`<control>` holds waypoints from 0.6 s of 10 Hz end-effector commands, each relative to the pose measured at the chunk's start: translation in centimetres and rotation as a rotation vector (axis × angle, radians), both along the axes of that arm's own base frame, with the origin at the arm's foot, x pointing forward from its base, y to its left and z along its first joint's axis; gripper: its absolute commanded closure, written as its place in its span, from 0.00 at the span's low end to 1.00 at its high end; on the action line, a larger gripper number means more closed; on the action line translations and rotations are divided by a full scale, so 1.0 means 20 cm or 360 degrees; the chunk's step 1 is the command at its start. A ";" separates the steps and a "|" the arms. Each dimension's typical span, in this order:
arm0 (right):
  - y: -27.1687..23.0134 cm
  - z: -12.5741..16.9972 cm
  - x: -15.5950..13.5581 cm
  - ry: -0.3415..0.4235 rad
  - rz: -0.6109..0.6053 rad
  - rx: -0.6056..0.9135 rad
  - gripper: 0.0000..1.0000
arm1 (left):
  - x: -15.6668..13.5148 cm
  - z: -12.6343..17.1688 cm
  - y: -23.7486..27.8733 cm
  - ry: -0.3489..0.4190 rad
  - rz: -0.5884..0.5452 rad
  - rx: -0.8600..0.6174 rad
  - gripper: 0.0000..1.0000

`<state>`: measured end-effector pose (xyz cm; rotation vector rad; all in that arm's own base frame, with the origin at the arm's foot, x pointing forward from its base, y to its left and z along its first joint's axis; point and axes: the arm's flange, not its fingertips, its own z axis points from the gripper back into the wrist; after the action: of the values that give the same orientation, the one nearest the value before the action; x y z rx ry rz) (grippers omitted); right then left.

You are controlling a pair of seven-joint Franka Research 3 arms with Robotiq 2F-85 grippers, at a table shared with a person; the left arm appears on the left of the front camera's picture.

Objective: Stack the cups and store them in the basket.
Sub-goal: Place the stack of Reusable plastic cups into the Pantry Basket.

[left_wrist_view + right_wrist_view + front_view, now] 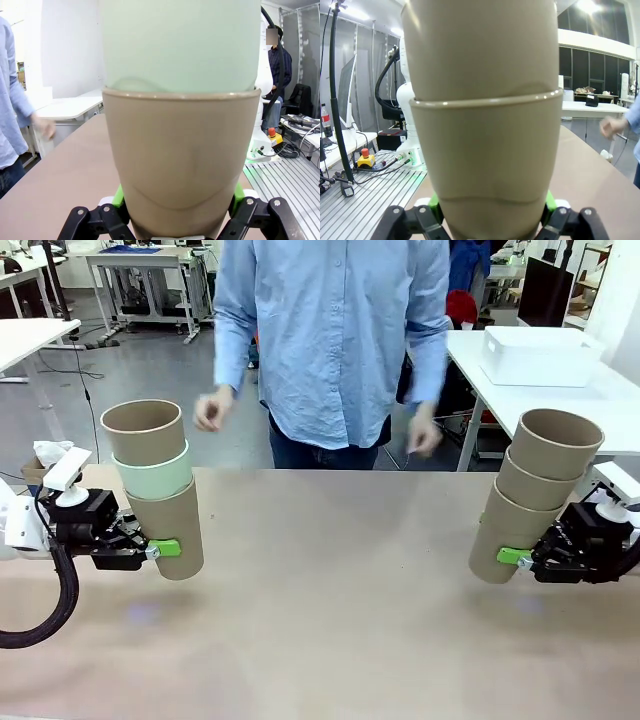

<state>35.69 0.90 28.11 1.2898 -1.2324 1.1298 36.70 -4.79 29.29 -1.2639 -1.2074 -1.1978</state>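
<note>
Left end effector (169, 546) around mint-banded stack (155, 480); right end effector (513, 557) around tan stack (536, 495).

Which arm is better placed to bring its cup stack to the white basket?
Right, likely. The white basket sits on the far table on the robot's right, nearer the right claw, shut on its brown cup stack. The left claw, holding its mint-and-brown cup stack, is at the opposite side.

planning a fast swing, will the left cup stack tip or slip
Likely light and stiff: the stack holds shape in the left gripper. Pinched low on the bottom cup, it may sway. The green cup sits deep, unlikely to slide out.
</note>
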 end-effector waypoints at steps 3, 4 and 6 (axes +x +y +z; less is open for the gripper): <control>0.00 0.02 0.01 -0.0018 -0.0022 0.0018 0.16 | 0.00 0.02 -0.01 -0.0007 -0.0006 -0.0006 0.14; 0.00 0.02 0.01 -0.0018 -0.0022 0.0018 0.16 | 0.00 0.02 -0.01 -0.0007 -0.0006 -0.0006 0.14; 0.00 0.02 0.01 -0.0018 -0.0022 0.0018 0.16 | 0.00 0.02 -0.01 -0.0007 -0.0006 -0.0006 0.14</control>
<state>35.69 0.90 28.11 1.2898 -1.2324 1.1298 36.70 -4.79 29.29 -1.2639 -1.2073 -1.1978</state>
